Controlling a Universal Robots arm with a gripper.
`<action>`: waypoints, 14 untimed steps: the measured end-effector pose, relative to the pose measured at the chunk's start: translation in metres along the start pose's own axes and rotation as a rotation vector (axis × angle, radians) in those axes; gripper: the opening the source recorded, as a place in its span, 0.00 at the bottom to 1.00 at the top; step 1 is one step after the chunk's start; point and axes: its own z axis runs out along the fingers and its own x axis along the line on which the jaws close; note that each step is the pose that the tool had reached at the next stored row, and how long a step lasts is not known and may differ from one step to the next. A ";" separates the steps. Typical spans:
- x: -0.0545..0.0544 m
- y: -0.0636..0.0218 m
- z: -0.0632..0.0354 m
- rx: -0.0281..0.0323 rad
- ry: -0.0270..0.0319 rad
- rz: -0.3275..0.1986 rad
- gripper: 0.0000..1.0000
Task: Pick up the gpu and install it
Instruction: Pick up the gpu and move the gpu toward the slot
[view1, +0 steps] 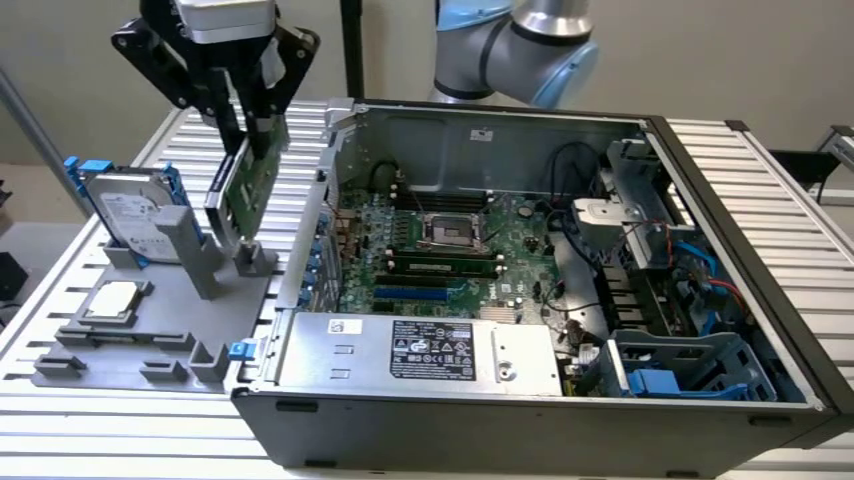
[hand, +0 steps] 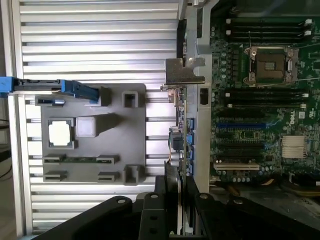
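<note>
The gpu (view1: 248, 190), a thin green card, hangs upright on edge just left of the open computer case (view1: 534, 410) in the exterior view. My gripper (view1: 247, 125) is shut on its top edge. The card's lower end is well clear of the grey holder tray (view1: 147, 345). In the wrist view the gpu (hand: 180, 145) appears edge-on with its silver bracket (hand: 185, 72) at the far end, held between my gripper's (hand: 181, 202) black fingers, beside the case wall. The motherboard (view1: 454, 240) lies inside the case.
A silver hard drive with blue rails (view1: 134, 210) stands in the tray, and a square CPU chip (view1: 114, 300) lies flat on it. The case holds a power supply (view1: 427, 350), drive cages (view1: 681, 365) and cables. Expansion slots (hand: 240, 126) sit on the board (hand: 260, 100).
</note>
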 end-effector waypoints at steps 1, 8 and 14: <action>-0.005 0.0001 -0.0015 0.0002 0.0025 0.000 0.26; -0.036 0.0009 -0.0025 0.0004 0.0072 0.000 0.26; -0.064 0.0019 -0.0017 0.0004 0.0075 0.000 0.26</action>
